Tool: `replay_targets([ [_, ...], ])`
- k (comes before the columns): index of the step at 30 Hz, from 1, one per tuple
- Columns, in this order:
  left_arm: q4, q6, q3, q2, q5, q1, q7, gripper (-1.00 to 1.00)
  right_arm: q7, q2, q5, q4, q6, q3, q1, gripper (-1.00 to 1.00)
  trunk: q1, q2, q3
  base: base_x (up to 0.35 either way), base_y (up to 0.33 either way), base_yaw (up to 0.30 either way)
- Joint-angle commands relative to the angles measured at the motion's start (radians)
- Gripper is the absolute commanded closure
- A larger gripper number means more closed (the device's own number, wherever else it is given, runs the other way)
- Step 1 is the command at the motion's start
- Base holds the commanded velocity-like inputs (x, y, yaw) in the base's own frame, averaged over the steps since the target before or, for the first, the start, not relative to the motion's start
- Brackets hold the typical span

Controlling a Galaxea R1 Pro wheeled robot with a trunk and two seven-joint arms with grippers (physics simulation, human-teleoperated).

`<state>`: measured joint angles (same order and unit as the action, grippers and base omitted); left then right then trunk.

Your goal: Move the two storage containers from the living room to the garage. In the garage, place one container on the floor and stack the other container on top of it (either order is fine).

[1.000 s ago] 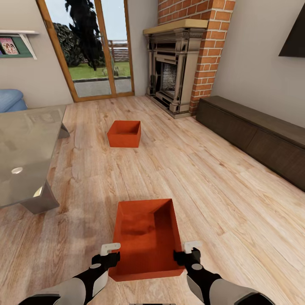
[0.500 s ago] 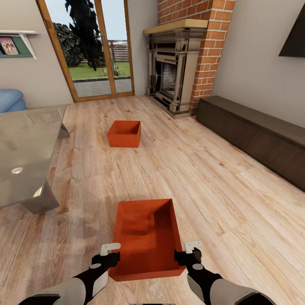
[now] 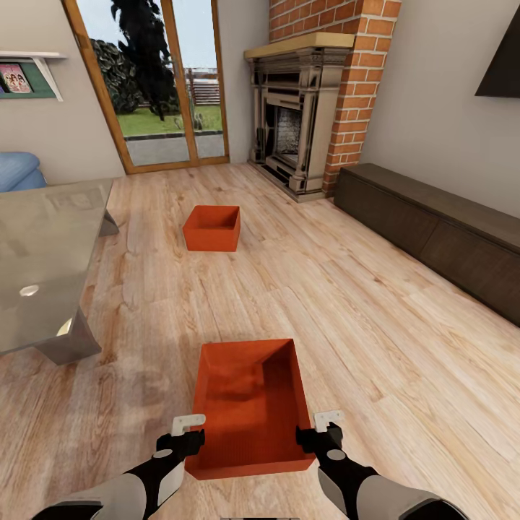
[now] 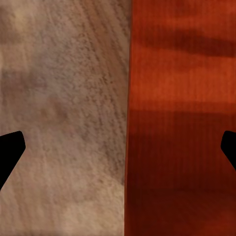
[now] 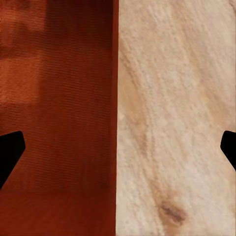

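I stood in the living room on its light plank floor (image 3: 404, 347). At the far left, a glass-topped table (image 3: 43, 260) sat near the left wall, with a blue seat (image 3: 16, 170) beyond it.

My left pincer (image 3: 189, 432) was released, its jaws wide apart and straddling the left wall of the near storage container (image 3: 249, 412); the left wrist view showed that rim running between the two dark fingertips (image 4: 10, 150), with planks on one side and orange interior on the other.

The near storage container rested on the planks directly before me. The far storage container (image 3: 211, 227) sat on the planks further ahead, well apart from the first, toward the glass doors (image 3: 155, 79).

My right pincer (image 3: 323, 428) was likewise released, astride the right wall.

Further right stood the brick fireplace (image 3: 307, 108) and a long dark cabinet (image 3: 440, 235) along the right wall.
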<state>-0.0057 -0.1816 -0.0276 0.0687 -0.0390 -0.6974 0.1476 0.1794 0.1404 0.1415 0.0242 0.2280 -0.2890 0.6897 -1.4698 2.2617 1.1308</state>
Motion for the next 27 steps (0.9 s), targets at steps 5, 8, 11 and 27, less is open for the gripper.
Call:
replay_targets([
  [5,0.001,-0.004,-0.003,0.0,-0.004,-0.001,0.001,-1.0,0.002,0.001,0.01,-0.001,0.006,-0.009,0.001,-1.0,-0.007,0.014,0.007,0.0,0.0,0.0],
  [8,0.001,-0.004,-0.002,0.0,-0.004,-0.001,0.001,-1.0,0.002,0.001,0.01,-0.001,0.008,-0.009,0.001,-1.0,-0.019,0.035,0.016,0.0,0.0,0.0],
  [11,0.001,-0.004,-0.002,0.0,-0.004,-0.001,0.001,-1.0,0.002,0.001,0.01,-0.001,0.008,-0.009,0.001,-1.0,-0.03,0.056,0.026,0.0,0.0,0.0],
  [27,0.001,-0.004,-0.002,0.0,-0.004,-0.001,0.001,-1.0,0.002,0.001,0.01,-0.001,0.008,-0.009,0.001,-1.0,-0.073,0.133,0.06,0.0,0.0,0.0],
])
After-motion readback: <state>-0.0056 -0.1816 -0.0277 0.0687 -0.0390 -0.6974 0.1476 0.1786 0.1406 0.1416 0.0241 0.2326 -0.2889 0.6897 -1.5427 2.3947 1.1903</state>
